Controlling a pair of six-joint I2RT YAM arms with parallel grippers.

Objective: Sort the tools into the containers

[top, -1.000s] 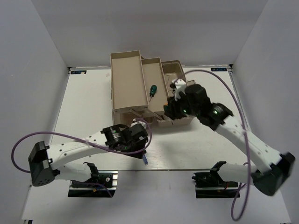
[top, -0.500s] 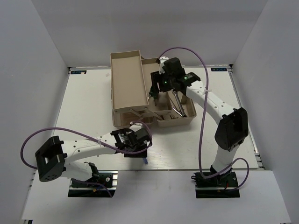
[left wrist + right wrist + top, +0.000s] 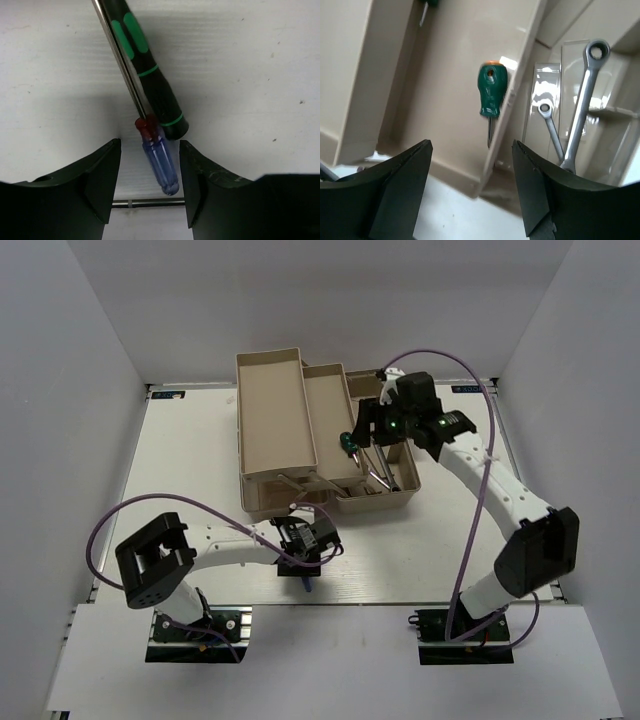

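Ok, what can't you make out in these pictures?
Left wrist view: tips of the blue-handled screwdriver and the black-and-green screwdriver, cut by the top edge.
Right wrist view: lower ends of the long wrench and short wrench, behind a finger of the right gripper.
Top view: both screwdrivers, mostly under the left gripper.

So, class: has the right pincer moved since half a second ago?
Yes. The right pincer shifted right, from over the middle tray's centre to above its right wall.

A stubby screwdriver (image 3: 491,92) lies in the middle tray (image 3: 455,75), two wrenches (image 3: 582,105) in the base (image 3: 380,503) to its right.
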